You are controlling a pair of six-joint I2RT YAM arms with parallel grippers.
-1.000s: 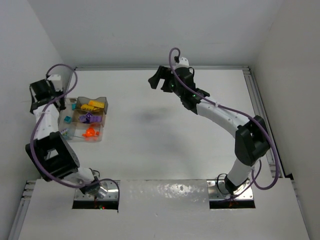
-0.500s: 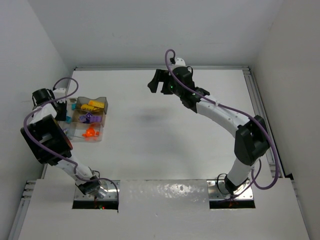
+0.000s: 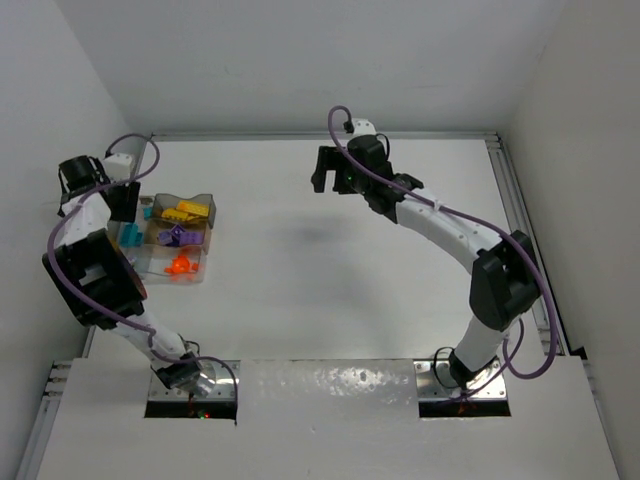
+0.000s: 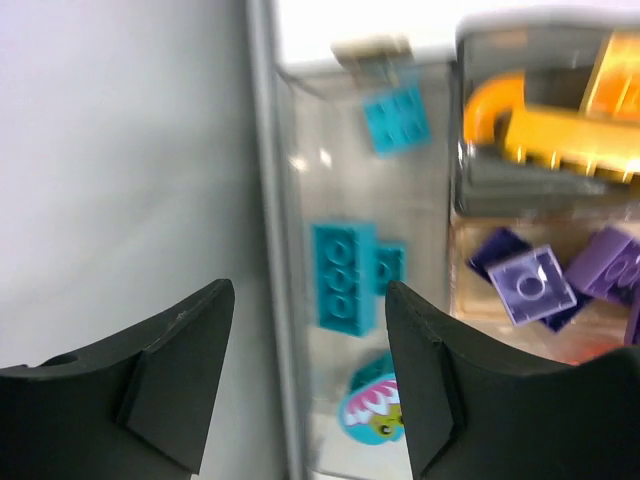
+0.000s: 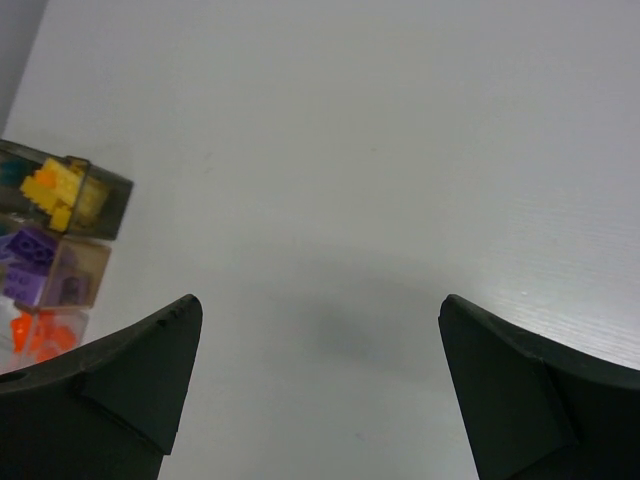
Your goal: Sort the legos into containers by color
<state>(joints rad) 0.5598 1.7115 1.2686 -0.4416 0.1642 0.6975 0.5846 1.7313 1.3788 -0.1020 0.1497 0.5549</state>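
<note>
The containers form one clear compartmented tray (image 3: pixel 207 232) at the table's left. It holds yellow legos (image 3: pixel 190 210), purple legos (image 3: pixel 178 236), orange legos (image 3: pixel 180 265) and teal legos (image 3: pixel 130 238) in separate bins. My left gripper (image 3: pixel 128 208) hovers open and empty over the tray's left bin. The left wrist view has the gripper (image 4: pixel 308 290) above a teal brick (image 4: pixel 343 275), next to purple (image 4: pixel 535 285) and yellow (image 4: pixel 560 150) pieces. My right gripper (image 3: pixel 325 170) is open and empty above bare table at the far middle. Its wrist view (image 5: pixel 320 300) has the tray (image 5: pixel 105 205) at the left edge.
The left wall stands close beside the tray and my left arm. A metal rail (image 3: pixel 515 200) runs along the table's right edge. A teal piece with a pink toothed mouth (image 4: pixel 385 405) lies in the teal bin.
My left arm has shifted slightly by the left wall and its gripper has lowered a little toward the tray's left bin. My right gripper has turned and shifted slightly right.
</note>
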